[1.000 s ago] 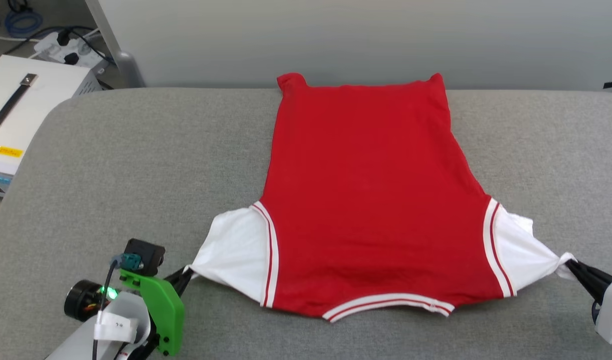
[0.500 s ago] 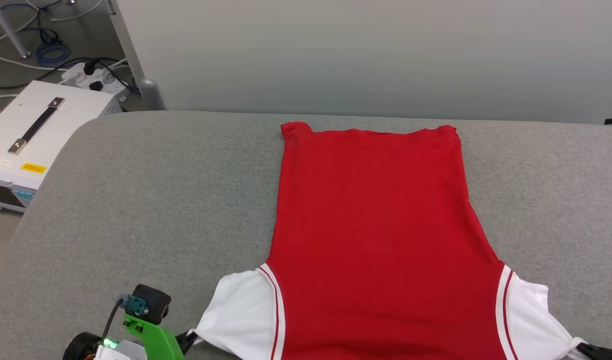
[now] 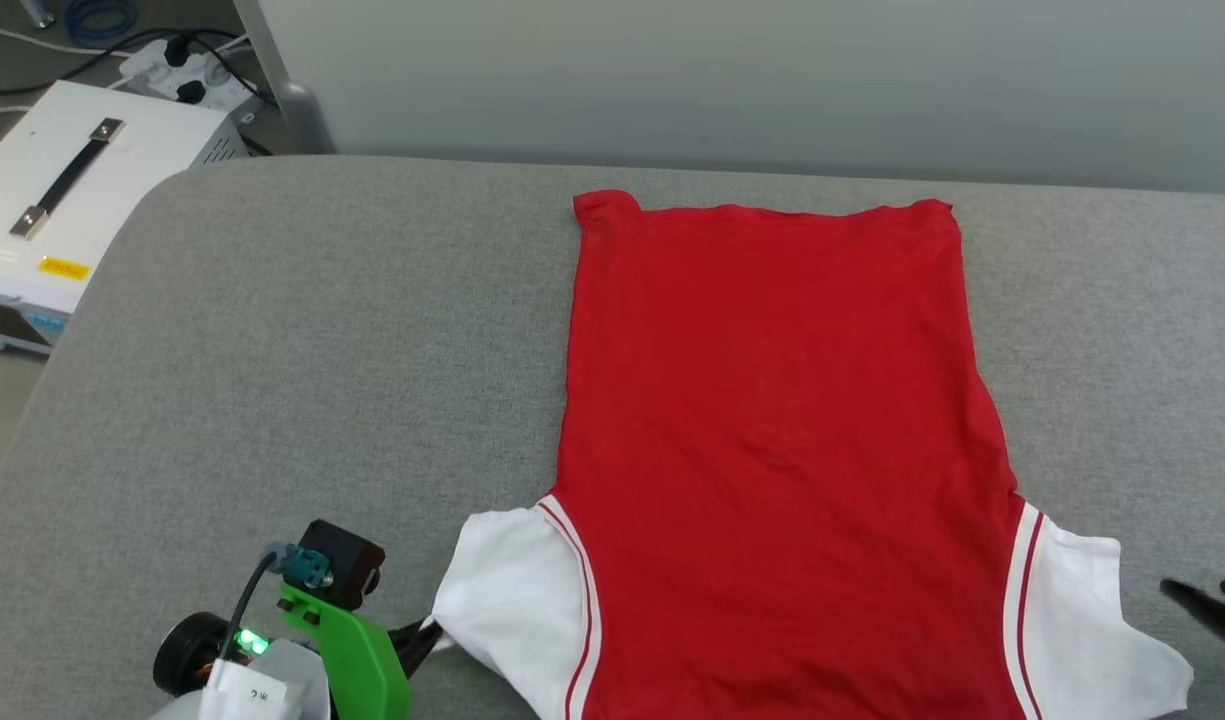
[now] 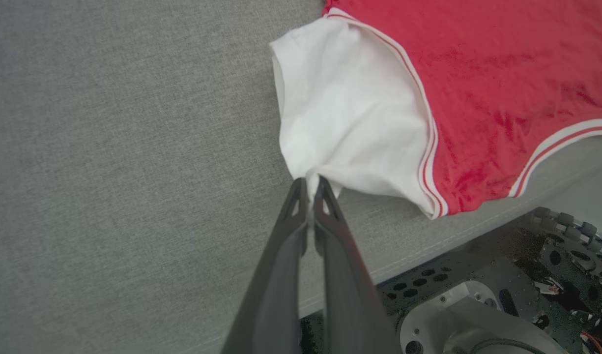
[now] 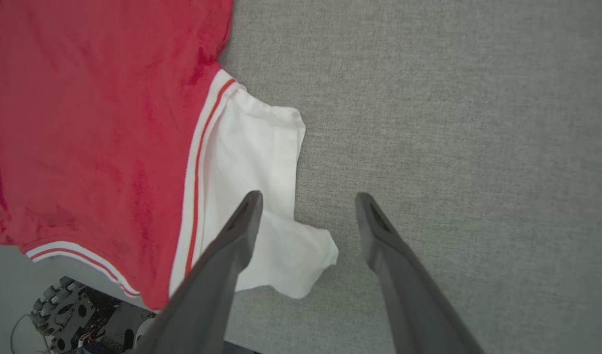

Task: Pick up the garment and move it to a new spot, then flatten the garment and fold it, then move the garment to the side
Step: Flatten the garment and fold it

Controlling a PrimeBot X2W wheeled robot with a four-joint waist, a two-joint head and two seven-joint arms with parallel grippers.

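A robotics lab or test room, by its fittings: a broad work surface padded in grey woven fabric [image 3: 272, 350] stood before a plain pale partition wall [image 3: 722, 80], beside a white boxy instrument case with a black strap handle [image 3: 62, 190], a white power strip crowded with black plugs [image 3: 177, 65] and a coiled blue floor cable [image 3: 100, 14].
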